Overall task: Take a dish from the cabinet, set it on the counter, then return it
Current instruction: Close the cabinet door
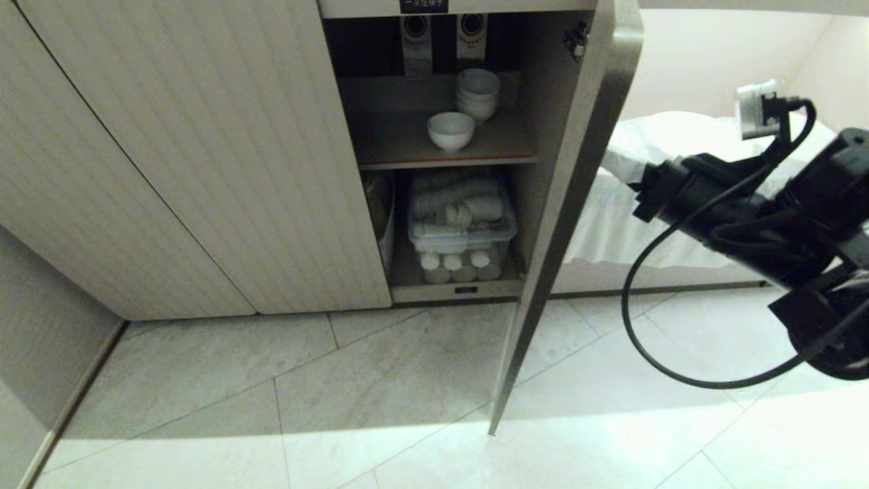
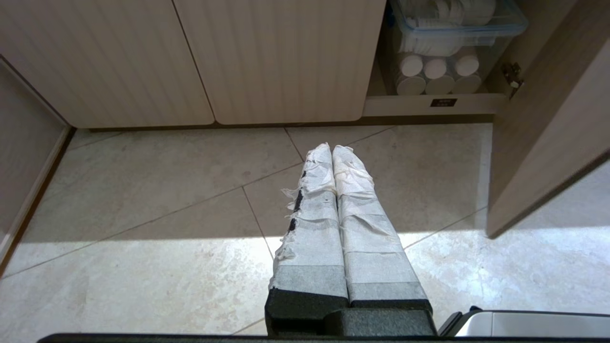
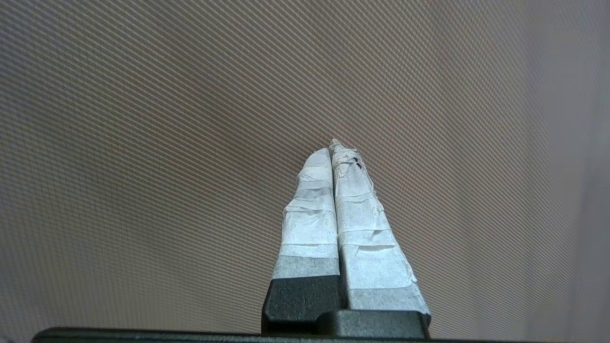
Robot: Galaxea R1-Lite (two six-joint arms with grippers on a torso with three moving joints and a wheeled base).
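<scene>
Right gripper: tape-wrapped fingers pressed together, holding nothing, tips close before a finely ribbed beige surface. Its black arm with looped cable reaches in from the right of the head view, outside the open cabinet door.

Left gripper: fingers likewise closed and empty, hanging above the pale tiled floor in front of the closed fluted doors.

Cabinet: right compartment open. Upper, red-edged shelf carries the dish, a single white bowl near the front edge, and a stack of white bowls just behind and to its right. Lower compartment holds a clear lidded box over white rolls.
</scene>
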